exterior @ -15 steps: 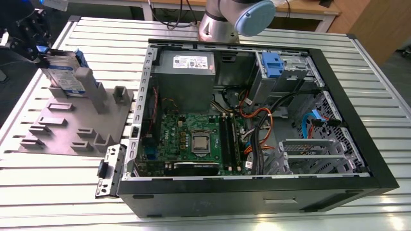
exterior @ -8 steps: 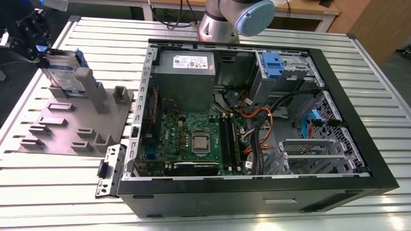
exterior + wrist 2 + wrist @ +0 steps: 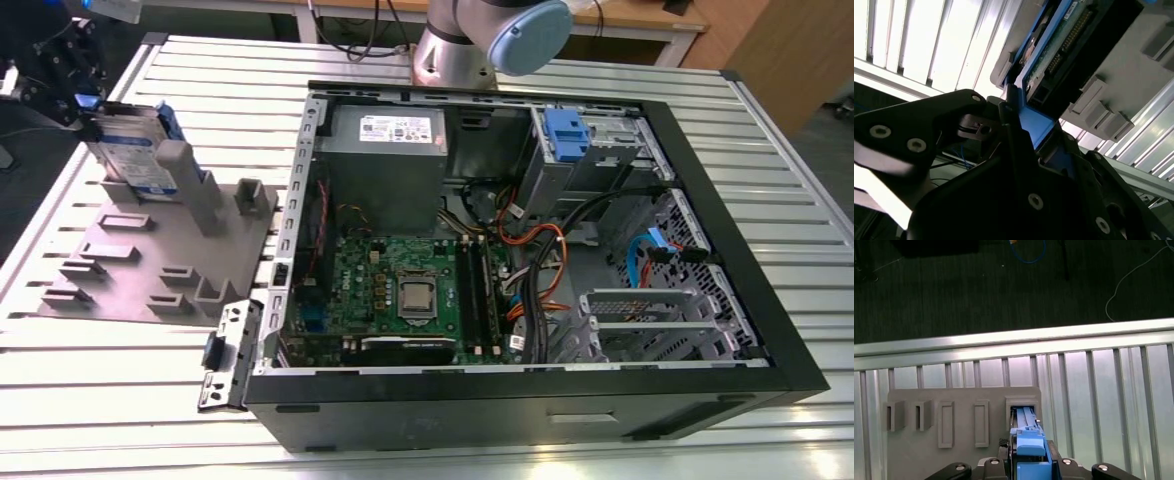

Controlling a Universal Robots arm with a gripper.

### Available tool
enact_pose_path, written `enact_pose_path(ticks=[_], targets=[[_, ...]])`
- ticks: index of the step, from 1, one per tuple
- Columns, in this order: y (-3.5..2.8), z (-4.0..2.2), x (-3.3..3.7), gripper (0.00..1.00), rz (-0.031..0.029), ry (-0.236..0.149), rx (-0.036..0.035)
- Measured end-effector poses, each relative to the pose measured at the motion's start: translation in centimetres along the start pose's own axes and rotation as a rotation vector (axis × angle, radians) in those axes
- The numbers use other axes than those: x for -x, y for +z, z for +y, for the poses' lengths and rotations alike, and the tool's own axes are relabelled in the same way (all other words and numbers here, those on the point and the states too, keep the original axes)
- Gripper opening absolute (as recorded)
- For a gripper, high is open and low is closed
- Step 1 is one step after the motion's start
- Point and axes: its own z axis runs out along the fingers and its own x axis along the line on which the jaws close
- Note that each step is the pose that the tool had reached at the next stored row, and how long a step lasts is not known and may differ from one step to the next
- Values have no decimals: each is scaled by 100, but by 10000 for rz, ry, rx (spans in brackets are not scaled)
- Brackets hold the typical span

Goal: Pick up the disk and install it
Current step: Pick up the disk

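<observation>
The disk [image 3: 134,150] stands upright in a slot of the grey holder plate [image 3: 147,260] at the exterior view's left, its silver body framed by a blue carrier. My gripper [image 3: 91,105] is at its top edge, away from the case. In the first wrist view the blue carrier [image 3: 1029,442] sits between the dark fingers of the gripper [image 3: 1029,462], above the holder's slot [image 3: 1023,410]. In the second wrist view a finger [image 3: 1009,125] presses on the blue carrier [image 3: 1036,122], with the disk's underside [image 3: 1064,45] beyond. The gripper looks shut on the disk.
An open black computer case [image 3: 534,400] lies on the slatted metal table [image 3: 160,420], with a motherboard [image 3: 400,290], a grey power supply [image 3: 387,135] and a drive bay with a blue latch [image 3: 567,135]. The arm's base [image 3: 461,45] stands behind the case. The table edge runs beyond the holder [image 3: 1014,347].
</observation>
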Motion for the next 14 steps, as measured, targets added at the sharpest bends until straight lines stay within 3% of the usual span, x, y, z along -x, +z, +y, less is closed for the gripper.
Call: enact_pose_path(ticks=[1, 6, 9, 14], targets=[[0, 0, 0, 37, 1, 1, 1], [0, 0, 0, 36, 0, -28, 1], [0, 0, 0, 36, 8, -345, 9], [0, 0, 0, 36, 14, -513, 15]])
